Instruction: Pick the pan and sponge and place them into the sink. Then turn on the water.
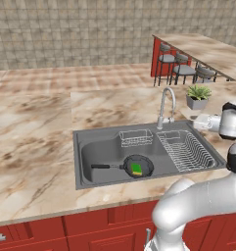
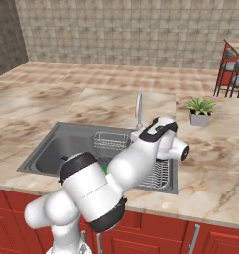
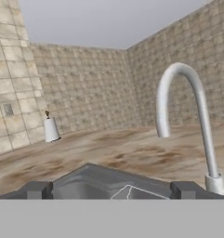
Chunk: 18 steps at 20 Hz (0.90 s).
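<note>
A rendered home kitchen. A marbled beige counter runs over red cabinets with metal handles, and a dark grey sink is set into it, with a wire basket, a ribbed rack and a curved silver faucet behind the basin. A pan with a green sponge in it lies in the sink. A potted plant stands on the counter, stools line up under a raised bar, and a paper towel roll stands by the tiled walls
</note>
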Available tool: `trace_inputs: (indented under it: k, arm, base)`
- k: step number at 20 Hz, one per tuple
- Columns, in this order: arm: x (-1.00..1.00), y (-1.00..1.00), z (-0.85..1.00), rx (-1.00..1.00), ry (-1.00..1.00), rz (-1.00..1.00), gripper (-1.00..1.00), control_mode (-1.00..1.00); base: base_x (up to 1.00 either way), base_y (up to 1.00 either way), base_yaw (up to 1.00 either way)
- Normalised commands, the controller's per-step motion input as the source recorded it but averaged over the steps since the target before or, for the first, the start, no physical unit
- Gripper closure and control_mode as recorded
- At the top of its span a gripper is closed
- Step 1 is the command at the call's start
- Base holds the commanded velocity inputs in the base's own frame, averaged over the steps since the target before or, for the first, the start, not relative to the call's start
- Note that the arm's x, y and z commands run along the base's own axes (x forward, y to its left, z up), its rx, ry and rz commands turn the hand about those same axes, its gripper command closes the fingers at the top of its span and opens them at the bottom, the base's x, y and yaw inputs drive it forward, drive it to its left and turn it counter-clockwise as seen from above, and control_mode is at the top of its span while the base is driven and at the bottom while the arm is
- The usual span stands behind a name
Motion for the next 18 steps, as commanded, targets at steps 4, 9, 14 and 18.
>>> trace_inputs:
  k: [4,9,14,18]
  arm:
    - [0.21,0.0,-0.08,0.08,-0.03,0.01,-1.0,-1.0]
    - [0.23,0.0,-0.07,0.03,-0.04,0.0,-1.0,-1.0]
    - [0.15,0.02,-0.03,0.0,-0.08,-0.01,-1.0,-1.0]
    - [0.15,0.11,0.0,-0.03,-0.09,-0.04,-1.0,-1.0]
  base:
    - [0.0,0.0,0.0]
    - [0.0,0.0,0.0]
    - [0.0,0.0,0.0]
    - [0.0,0.0,0.0]
